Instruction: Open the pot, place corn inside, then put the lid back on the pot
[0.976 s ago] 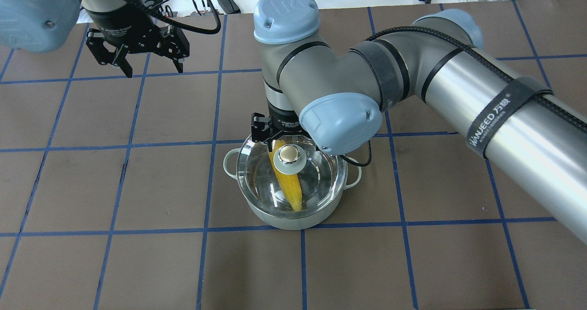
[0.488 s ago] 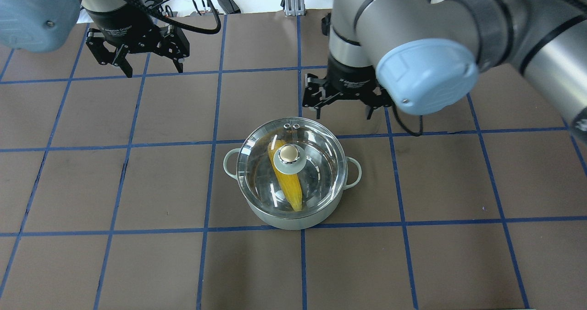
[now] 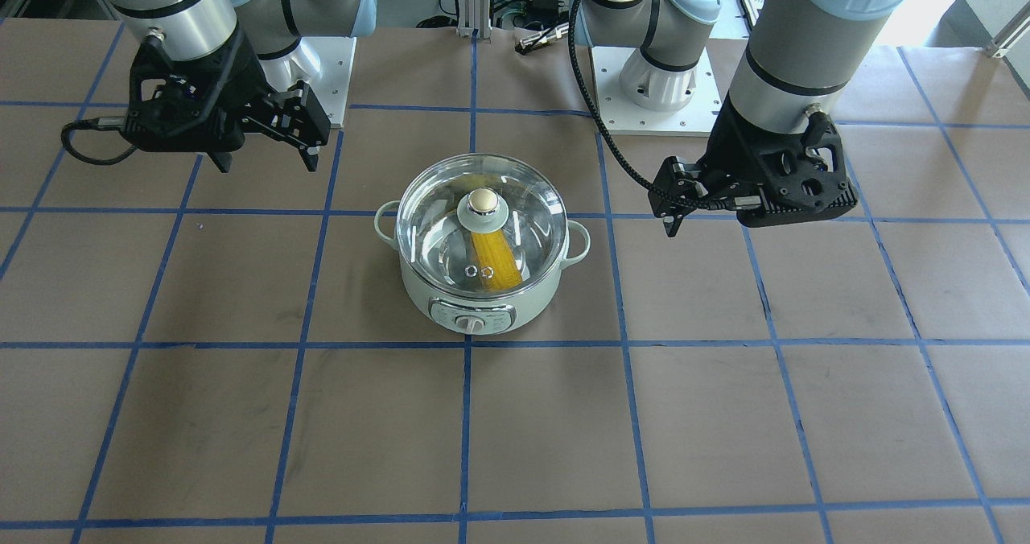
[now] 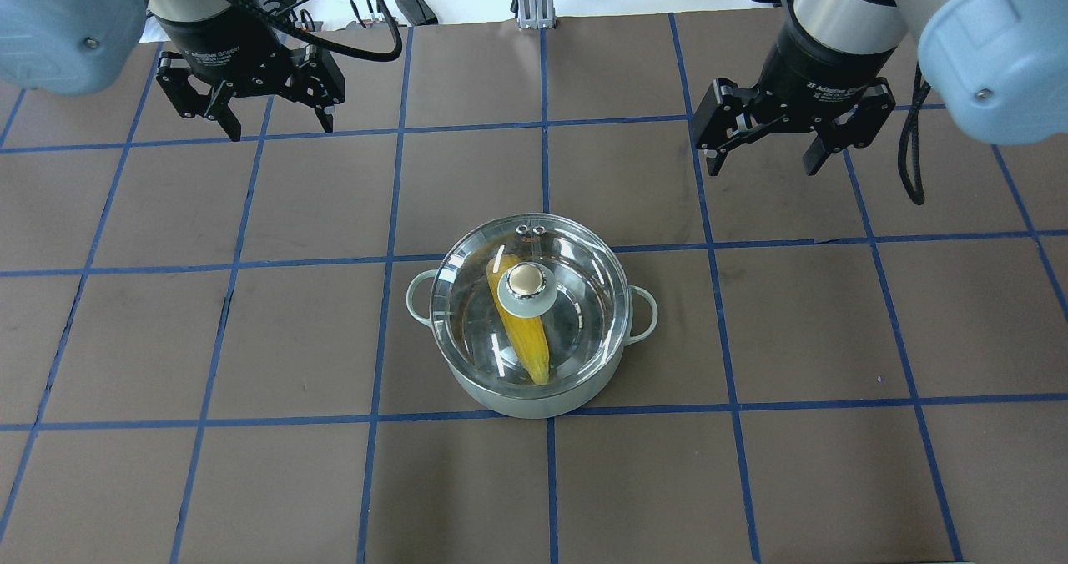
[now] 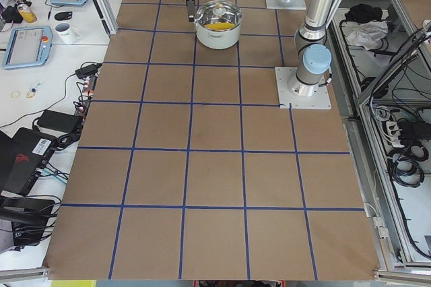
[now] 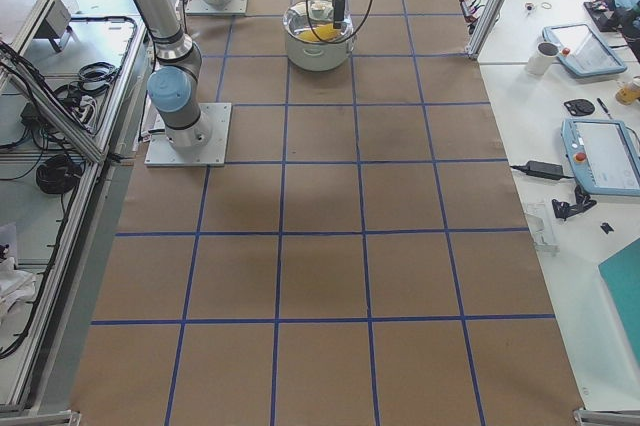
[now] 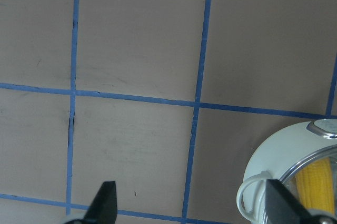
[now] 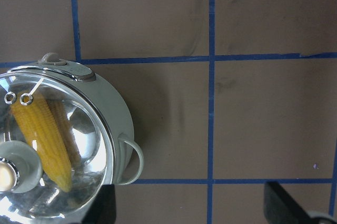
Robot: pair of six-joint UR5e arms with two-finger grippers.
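Observation:
The pale mint-green pot [image 4: 534,399] stands mid-table, with its dial panel [image 3: 473,317] on the side away from me. The clear glass lid [image 4: 584,297] sits closed on it, knob [image 4: 526,284] up. The yellow corn [image 4: 527,343] lies inside, seen through the glass. My right gripper [image 4: 763,163] is open and empty, raised beyond the pot to its right. My left gripper [image 4: 279,126] is open and empty, raised at the far left. The right wrist view shows the pot [image 8: 120,124], lid [image 8: 89,145] and corn [image 8: 45,140] at lower left. The left wrist view shows the pot [image 7: 263,176] at lower right.
The table is brown, with blue tape grid lines [image 4: 542,122]. Cables and small devices [image 4: 400,5] lie beyond the far edge. Both arm bases [image 3: 652,85] stand on white plates at my side of the table. An operator desk with tablets [image 6: 600,151] lies beyond the table's far edge.
My right gripper has drawn back from over the lid and moved away to the far right. The lid stays on the pot. The left arm has not moved.

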